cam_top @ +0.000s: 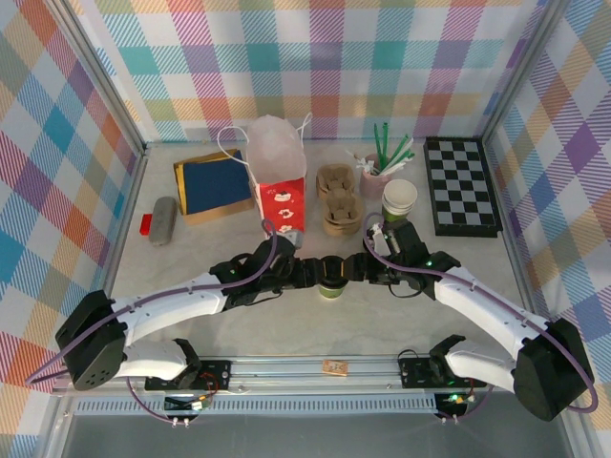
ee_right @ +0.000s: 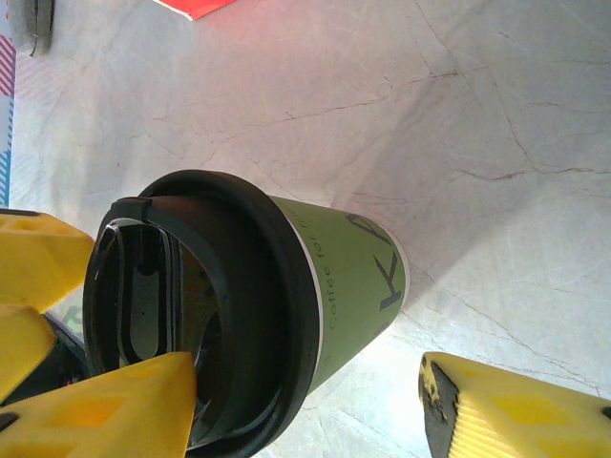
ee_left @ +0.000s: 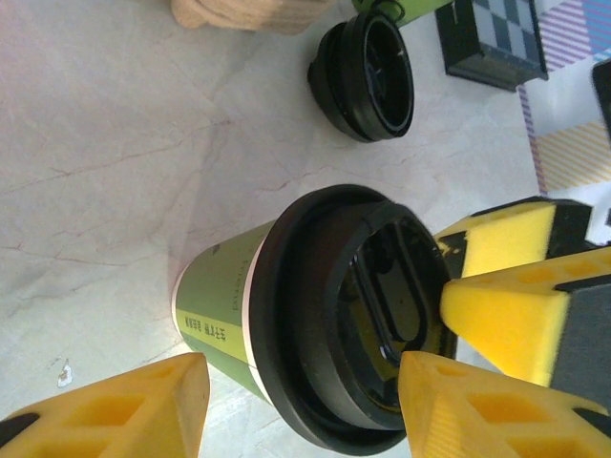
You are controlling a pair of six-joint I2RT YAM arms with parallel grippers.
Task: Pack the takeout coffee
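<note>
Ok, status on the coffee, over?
Jaws open on left gripper and right gripper, both straddling takeout coffee. Upright, lidded, on table. Nearby loose lid not blocking.

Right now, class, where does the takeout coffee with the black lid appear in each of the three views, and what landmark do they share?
Top external: takeout coffee dead centre, seen small from above.
Left wrist: takeout coffee lower centre, large, lid facing the camera.
Right wrist: takeout coffee left of centre, lid at the left.
Shared landmark: the marbled tabletop beneath it.
</note>
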